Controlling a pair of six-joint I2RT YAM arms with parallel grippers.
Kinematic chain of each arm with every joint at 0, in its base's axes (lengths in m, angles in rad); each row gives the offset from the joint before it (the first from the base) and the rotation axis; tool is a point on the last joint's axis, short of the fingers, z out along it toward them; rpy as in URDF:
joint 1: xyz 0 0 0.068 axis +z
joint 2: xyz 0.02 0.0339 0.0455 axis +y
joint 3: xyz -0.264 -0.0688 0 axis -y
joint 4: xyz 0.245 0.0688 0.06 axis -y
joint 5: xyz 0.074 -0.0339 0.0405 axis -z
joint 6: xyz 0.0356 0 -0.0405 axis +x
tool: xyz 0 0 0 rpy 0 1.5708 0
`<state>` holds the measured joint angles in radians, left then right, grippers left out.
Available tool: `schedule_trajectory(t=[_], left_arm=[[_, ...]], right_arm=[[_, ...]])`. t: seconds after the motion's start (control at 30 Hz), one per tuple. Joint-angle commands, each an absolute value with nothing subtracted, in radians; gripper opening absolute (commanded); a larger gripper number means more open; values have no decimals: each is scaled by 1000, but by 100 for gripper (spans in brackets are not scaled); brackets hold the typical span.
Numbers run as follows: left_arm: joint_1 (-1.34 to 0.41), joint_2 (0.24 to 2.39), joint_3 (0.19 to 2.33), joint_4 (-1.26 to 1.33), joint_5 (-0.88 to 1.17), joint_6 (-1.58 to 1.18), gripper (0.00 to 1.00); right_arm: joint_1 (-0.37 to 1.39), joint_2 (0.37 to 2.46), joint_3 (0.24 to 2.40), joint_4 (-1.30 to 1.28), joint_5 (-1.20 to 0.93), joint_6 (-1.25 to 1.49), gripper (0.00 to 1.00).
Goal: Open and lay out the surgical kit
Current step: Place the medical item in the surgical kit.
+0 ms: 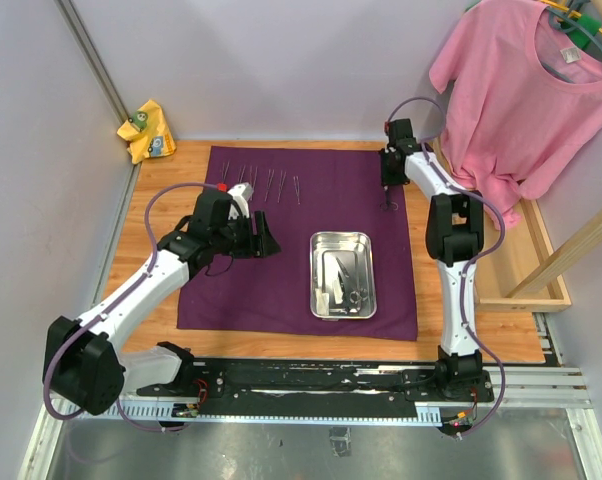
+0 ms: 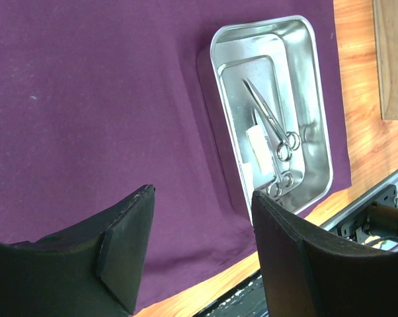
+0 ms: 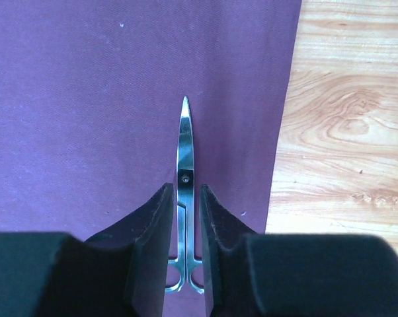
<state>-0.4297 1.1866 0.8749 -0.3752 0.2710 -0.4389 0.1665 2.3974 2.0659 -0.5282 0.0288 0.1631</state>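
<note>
The dark purple cloth point(image 1: 281, 250) lies spread flat on the wooden table. On it stands the steel tray point(image 1: 316, 275), holding scissors-like instruments point(image 2: 275, 125) and a white gauze piece point(image 2: 258, 148). Several slim instruments point(image 1: 266, 182) lie in a row at the cloth's back edge. My right gripper point(image 3: 184, 188) is low over the cloth's back right corner. A pair of scissors point(image 3: 185, 145) lies flat between its fingers, with a thin gap on each side. My left gripper point(image 2: 202, 191) hangs open and empty above the cloth point(image 2: 86, 99), left of the tray point(image 2: 321, 99).
A pink T-shirt point(image 1: 526, 90) hangs at the back right above a wooden frame point(image 1: 541, 260). A yellow rag point(image 1: 148, 130) sits in the back left corner. Bare wood point(image 3: 344, 132) starts just right of the scissors. A metal rail point(image 1: 361, 380) runs along the near edge.
</note>
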Motion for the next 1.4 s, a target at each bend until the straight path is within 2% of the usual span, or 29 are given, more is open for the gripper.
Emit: schedule_trajectory(t=[0.0, 0.17, 0.4, 0.53, 0.63, 0.8, 0.93, 1.37], left_arm=[[-437, 1195, 909, -352, 272, -430, 65], [-437, 1196, 938, -368, 270, -418, 65], [-437, 1167, 994, -420, 249, -394, 66], [-437, 1160, 1029, -448, 255, -386, 68], [-437, 1139, 1042, -465, 248, -379, 71], [-437, 1091, 1035, -490, 222, -376, 83], [-437, 1068, 1017, -494, 223, -384, 85], [-438, 1029, 983, -491, 240, -404, 85]], right_arm=[[154, 2381, 2101, -528, 35, 174, 25], [167, 2287, 2079, -528, 57, 183, 33], [203, 2038, 1942, -519, 68, 209, 44], [247, 1866, 1804, -522, 20, 232, 58], [327, 1740, 1678, -541, -17, 238, 58], [508, 1586, 1492, -599, -65, 266, 60], [610, 1515, 1349, -595, -106, 324, 58], [747, 1572, 1113, -595, -51, 415, 57]])
